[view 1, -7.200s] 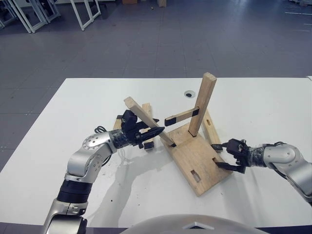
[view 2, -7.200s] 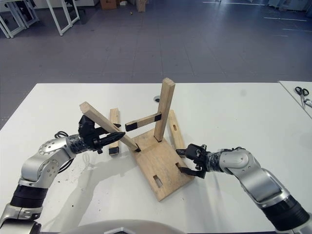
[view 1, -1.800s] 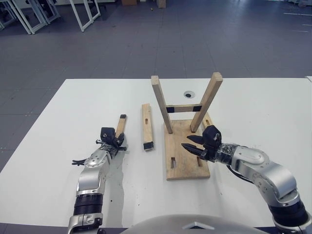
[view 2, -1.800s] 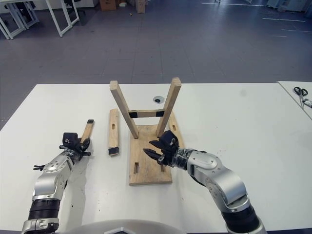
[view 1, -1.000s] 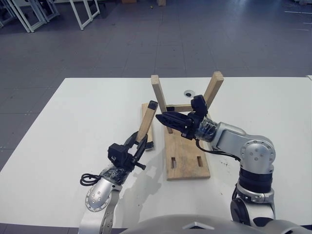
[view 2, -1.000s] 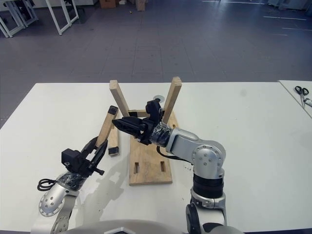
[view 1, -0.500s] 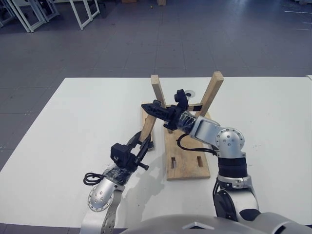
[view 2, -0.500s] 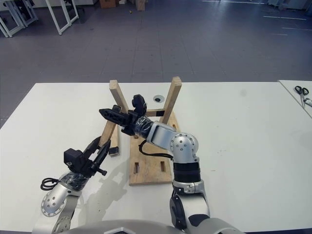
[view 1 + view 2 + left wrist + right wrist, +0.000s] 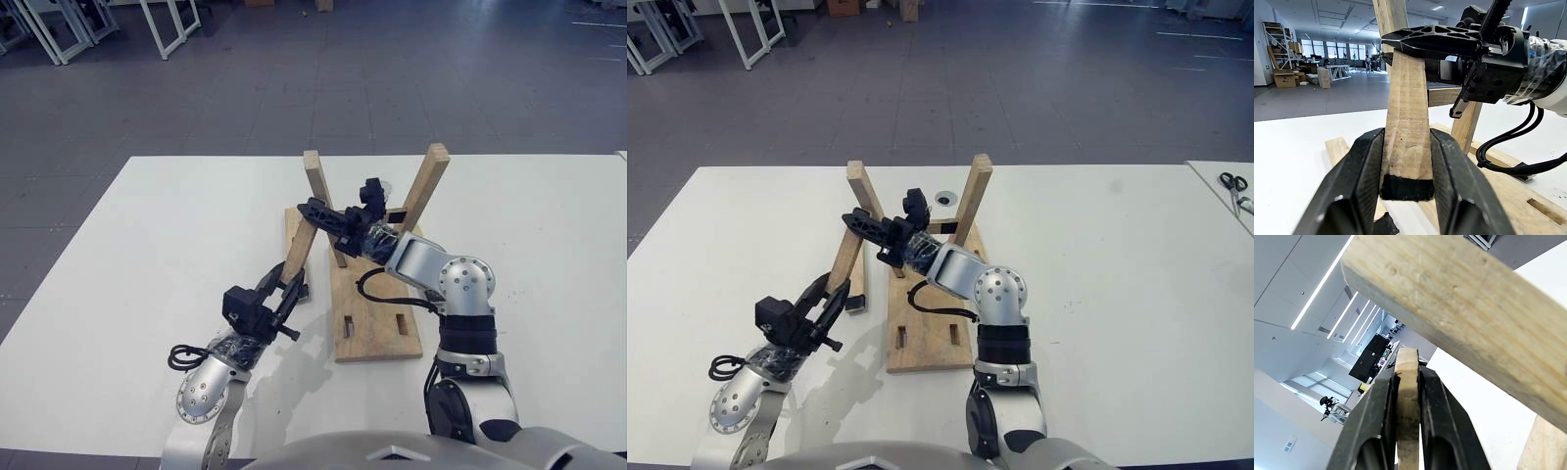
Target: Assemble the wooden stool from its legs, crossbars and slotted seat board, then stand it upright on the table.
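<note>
Wood of a light tone is forming every loose part here. The flat rectangular wooden seat board with slots [image 9: 372, 305] is lying on the white tabletop [image 9: 147, 255]. Two square wooden posts are standing in its far end, the left standing leg [image 9: 314, 176] and the right standing leg [image 9: 425, 181], and both are leaning outward at the top. A short wooden crossbar [image 9: 1442, 96] is joining them. One more long wooden leg with a black end [image 9: 291, 223] is lying flat just beside the left edge of the board.

A light wooden bar with a black tip [image 9: 299, 255] is being held tilted above that lying leg, with its upper end close to the left standing leg. The left end effector [image 9: 286, 291] is clenching the lower end of this bar, one finger on each side (the black tip is sitting low between the fingers). The right end effector [image 9: 315, 210] is stretching across in front of the standing legs and is grasping the upper end of the same bar.
</note>
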{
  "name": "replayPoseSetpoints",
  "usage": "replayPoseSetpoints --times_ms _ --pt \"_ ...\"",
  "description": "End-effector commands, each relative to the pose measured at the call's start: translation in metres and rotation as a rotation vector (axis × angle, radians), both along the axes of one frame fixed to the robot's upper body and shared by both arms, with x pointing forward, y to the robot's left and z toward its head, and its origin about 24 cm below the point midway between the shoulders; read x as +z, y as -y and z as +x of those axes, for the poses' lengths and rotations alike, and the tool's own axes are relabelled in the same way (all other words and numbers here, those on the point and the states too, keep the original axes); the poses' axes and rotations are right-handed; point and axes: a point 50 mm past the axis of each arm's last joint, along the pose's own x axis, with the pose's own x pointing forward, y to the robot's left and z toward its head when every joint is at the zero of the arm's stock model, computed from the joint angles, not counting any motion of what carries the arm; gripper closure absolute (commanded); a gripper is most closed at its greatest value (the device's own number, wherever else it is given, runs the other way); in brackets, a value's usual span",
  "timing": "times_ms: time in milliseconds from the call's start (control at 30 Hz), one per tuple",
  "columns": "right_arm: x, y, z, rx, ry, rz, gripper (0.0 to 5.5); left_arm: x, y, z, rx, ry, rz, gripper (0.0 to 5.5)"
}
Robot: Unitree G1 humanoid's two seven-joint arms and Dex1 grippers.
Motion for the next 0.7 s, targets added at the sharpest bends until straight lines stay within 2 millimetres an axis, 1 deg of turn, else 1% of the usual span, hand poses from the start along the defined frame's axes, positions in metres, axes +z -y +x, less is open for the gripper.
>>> replayPoseSetpoints --times_ms 33,100,133,200,267,300,367,400,433,467,533,600,700 --pt "0.007 -0.003 0.001 -0.003 0.027 0.004 5.08 -0.003 0.002 -0.005 -0.069 -0.065 -0.052 3.53" --pt "0.005 0.005 0.001 -0.027 0.029 -0.008 5.08 -0.006 0.0 -0.005 -0.069 -0.087 -0.052 3.28" --pt "0.004 0.01 0.0 -0.039 0.032 -0.014 5.08 -0.007 -0.002 -0.005 -0.067 -0.098 -0.047 3.07" --pt "0.004 0.028 -0.005 -0.077 0.045 -0.03 5.08 -0.01 -0.003 -0.007 -0.075 -0.118 -0.042 2.78" --pt "0.003 0.054 -0.021 -0.097 0.062 -0.05 5.08 -0.013 -0.006 -0.008 -0.075 -0.138 -0.035 2.42" --pt "0.0 0.069 -0.034 -0.09 0.066 -0.075 5.08 -0.016 -0.008 -0.009 -0.058 -0.152 -0.029 2.22" --pt "-0.004 0.102 -0.063 -0.055 0.093 -0.2 5.08 -0.024 -0.015 -0.008 0.029 -0.195 -0.033 1.76" --pt "-0.002 0.117 -0.067 -0.079 0.124 -0.305 5.08 -0.027 -0.017 -0.005 0.085 -0.214 -0.041 1.71" --pt "0.001 0.127 -0.066 -0.115 0.155 -0.386 5.08 -0.029 -0.018 -0.002 0.129 -0.226 -0.048 1.71" --pt "0.005 0.136 -0.058 -0.196 0.201 -0.473 5.08 -0.03 -0.018 0.002 0.169 -0.232 -0.046 1.71" --pt "0.01 0.153 -0.035 -0.416 0.286 -0.621 5.08 -0.031 -0.014 0.011 0.214 -0.235 -0.033 1.71" --pt "0.01 0.159 -0.022 -0.556 0.336 -0.692 5.08 -0.031 -0.011 0.015 0.226 -0.234 -0.026 1.71" --pt "0.006 0.165 -0.011 -0.706 0.36 -0.722 5.08 -0.033 -0.009 0.017 0.239 -0.241 -0.02 1.71"
